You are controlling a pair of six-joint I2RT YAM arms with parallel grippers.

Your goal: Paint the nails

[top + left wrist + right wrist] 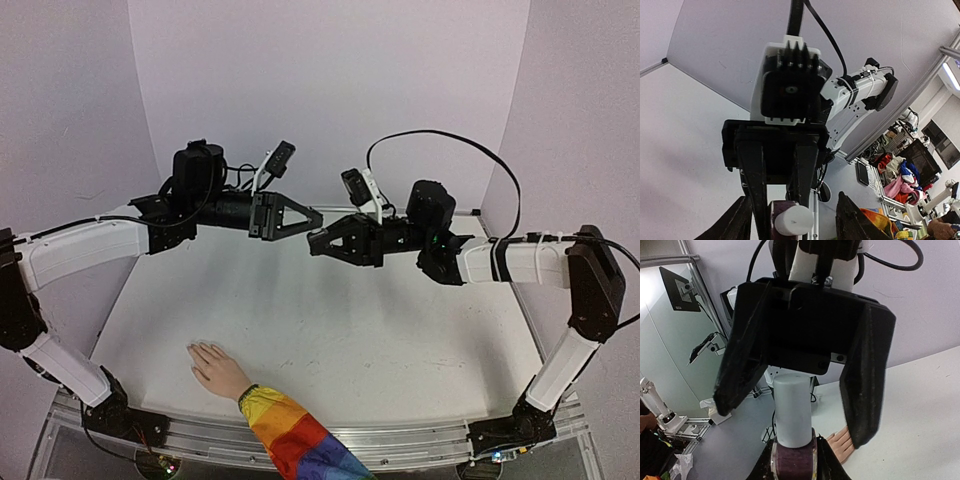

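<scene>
The pale hand [218,368] with a rainbow sleeve [290,440] lies palm down near the table's front edge. Its nails [195,348] are too small to judge. High above mid-table the two grippers meet tip to tip. My right gripper [792,467] is shut on a dark purple bottle [792,462] with a tall white cap [792,410]. My left gripper [792,221] is open. Its fingers [865,385] straddle the cap with a gap on each side. The hand [842,442] shows below in the right wrist view.
The white table [400,330] is ringed by lilac walls. Both arms reach in from the sides, with a black cable [450,140] looping over the right one. A cluttered room [900,175] shows beyond the table in the left wrist view.
</scene>
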